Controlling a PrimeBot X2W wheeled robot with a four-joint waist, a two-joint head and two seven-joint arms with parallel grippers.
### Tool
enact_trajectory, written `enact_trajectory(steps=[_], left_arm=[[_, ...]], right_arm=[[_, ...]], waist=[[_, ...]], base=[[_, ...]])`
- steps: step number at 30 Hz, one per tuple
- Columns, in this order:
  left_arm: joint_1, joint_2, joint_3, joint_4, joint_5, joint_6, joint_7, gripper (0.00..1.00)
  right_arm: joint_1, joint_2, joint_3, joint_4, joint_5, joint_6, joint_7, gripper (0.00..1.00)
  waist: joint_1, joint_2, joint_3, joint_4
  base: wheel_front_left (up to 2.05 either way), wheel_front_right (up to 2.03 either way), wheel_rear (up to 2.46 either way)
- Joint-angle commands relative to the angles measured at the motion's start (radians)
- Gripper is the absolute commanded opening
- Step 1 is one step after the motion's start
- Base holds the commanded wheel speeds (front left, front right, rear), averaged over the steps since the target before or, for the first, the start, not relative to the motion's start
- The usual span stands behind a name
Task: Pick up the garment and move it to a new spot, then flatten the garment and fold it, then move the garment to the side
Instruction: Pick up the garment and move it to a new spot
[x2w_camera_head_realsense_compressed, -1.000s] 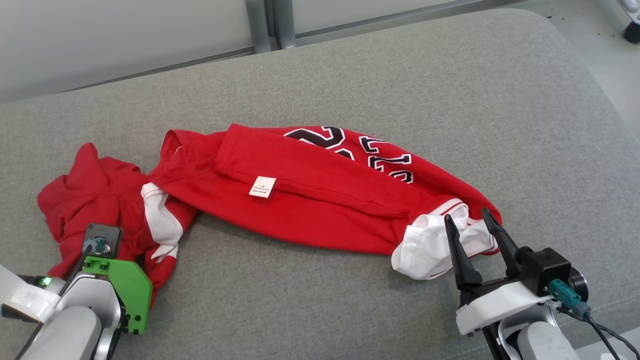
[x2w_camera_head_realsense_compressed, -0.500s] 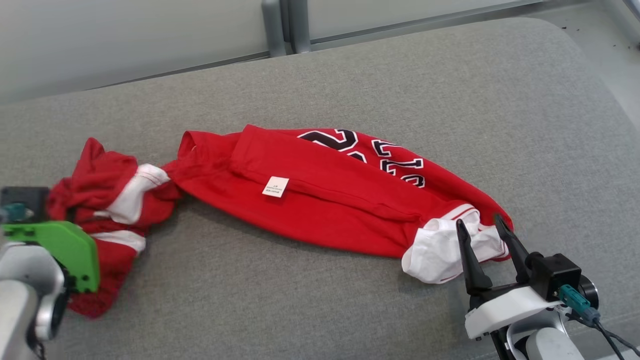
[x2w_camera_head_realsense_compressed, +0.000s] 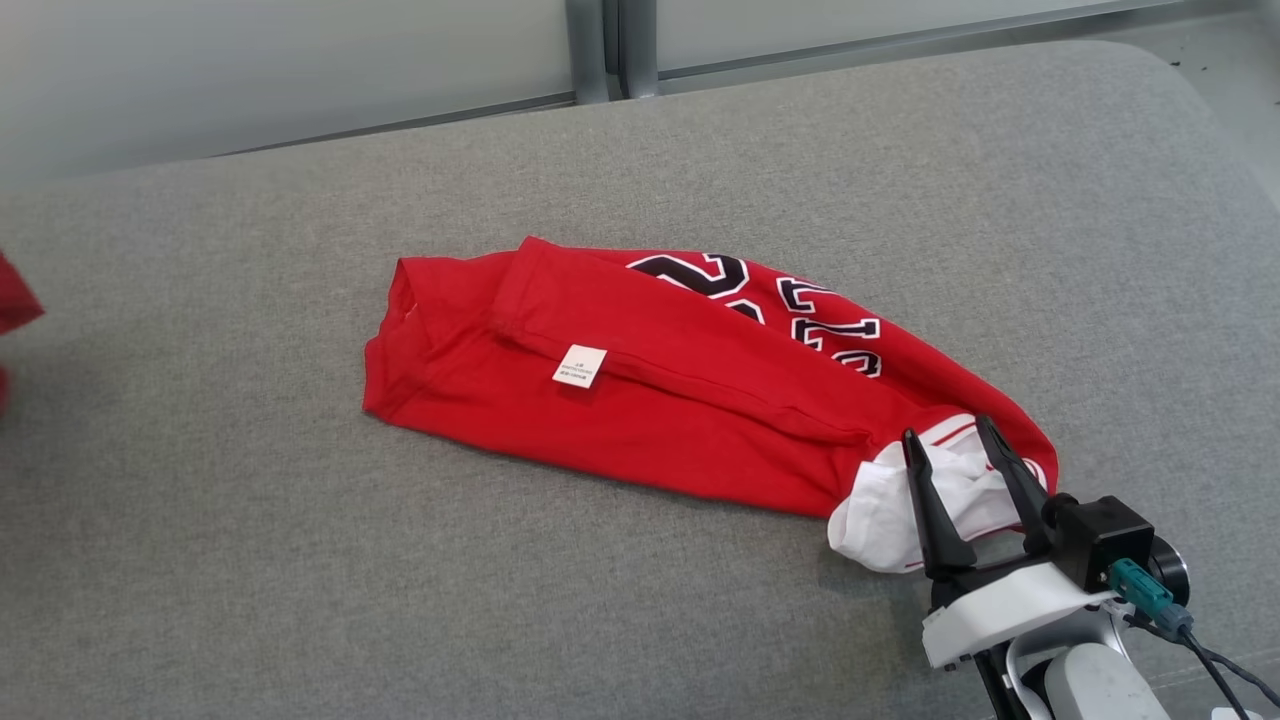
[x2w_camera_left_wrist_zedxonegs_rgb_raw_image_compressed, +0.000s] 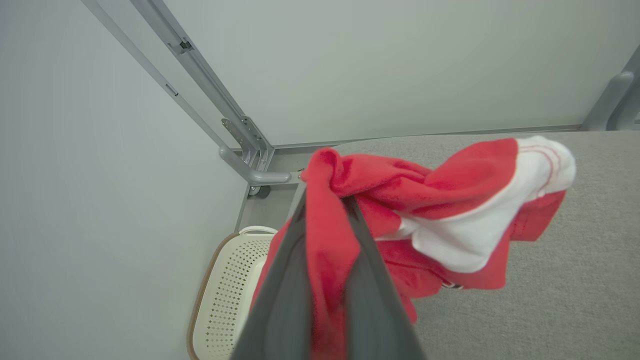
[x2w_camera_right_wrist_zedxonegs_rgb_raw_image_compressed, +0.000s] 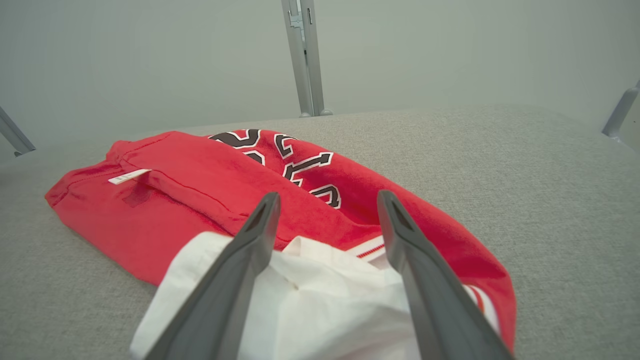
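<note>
A red and white garment (x2w_camera_left_wrist_zedxonegs_rgb_raw_image_compressed: 450, 200) hangs bunched above the grey cushion, with my left gripper (x2w_camera_left_wrist_zedxonegs_rgb_raw_image_compressed: 326, 200) shut on a fold of its red cloth. A scrap of that red cloth (x2w_camera_head_realsense_compressed: 15, 300) shows at the left edge of the head view. A second red garment (x2w_camera_head_realsense_compressed: 680, 420) with black and white lettering lies folded over on the cushion. Its white end (x2w_camera_head_realsense_compressed: 890, 510) points toward my right gripper (x2w_camera_head_realsense_compressed: 947, 428), which stands open with its fingertips just over that white cloth (x2w_camera_right_wrist_zedxonegs_rgb_raw_image_compressed: 310, 305). In the right wrist view my right gripper (x2w_camera_right_wrist_zedxonegs_rgb_raw_image_compressed: 328, 196) has nothing pinched between its fingers.
The grey cushioned surface (x2w_camera_head_realsense_compressed: 640, 600) spreads wide around the lying garment. A cream perforated basket (x2w_camera_left_wrist_zedxonegs_rgb_raw_image_compressed: 225, 280) stands on the floor beyond the cushion's left corner. Grey metal frame posts (x2w_camera_head_realsense_compressed: 600, 50) and pale wall panels run along the far edge.
My left gripper has shut on the red and white bundle and carried it up and left, out of the head view. The head camera has turned a little. The right gripper stays open.
</note>
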Motion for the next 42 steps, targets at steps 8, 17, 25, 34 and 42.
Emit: enact_trajectory(steps=[8, 17, 25, 34, 42], left_arm=[[-0.131, 0.000, -0.009, 0.186, -0.026, -0.074, 0.023, 0.00], [-0.104, -0.077, 0.001, 0.415, -0.079, -0.141, -0.080, 0.00], [-0.111, -0.140, 0.006, 0.544, -0.092, -0.123, -0.151, 1.00], [-0.124, -0.163, -0.006, 0.508, -0.079, -0.127, -0.194, 1.00], [-0.008, -0.195, 0.009, 0.282, -0.074, -0.087, -0.337, 1.00]], right_arm=[[-0.025, -0.003, 0.013, 0.002, 0.020, 0.000, -0.003, 1.00], [-0.043, -0.003, 0.020, -0.005, 0.022, 0.000, -0.003, 1.00], [-0.035, -0.002, 0.000, -0.012, 0.006, 0.000, -0.003, 1.00], [-0.022, -0.003, 0.001, -0.021, 0.005, 0.000, -0.003, 1.00], [0.025, -0.003, -0.024, -0.048, -0.024, 0.000, -0.003, 1.00]], waist=[[0.0000, 0.0119, 0.034, -0.020], [0.0000, 0.0119, 0.072, -0.052], [0.0000, 0.0119, 0.075, -0.041], [0.0000, 0.0119, 0.039, -0.009], [0.0000, 0.0119, -0.011, 0.051]], base=[[0.00, 0.00, 0.00], [0.00, 0.00, 0.00], [0.00, 0.00, 0.00], [0.00, 0.00, 0.00], [0.00, 0.00, 0.00]])
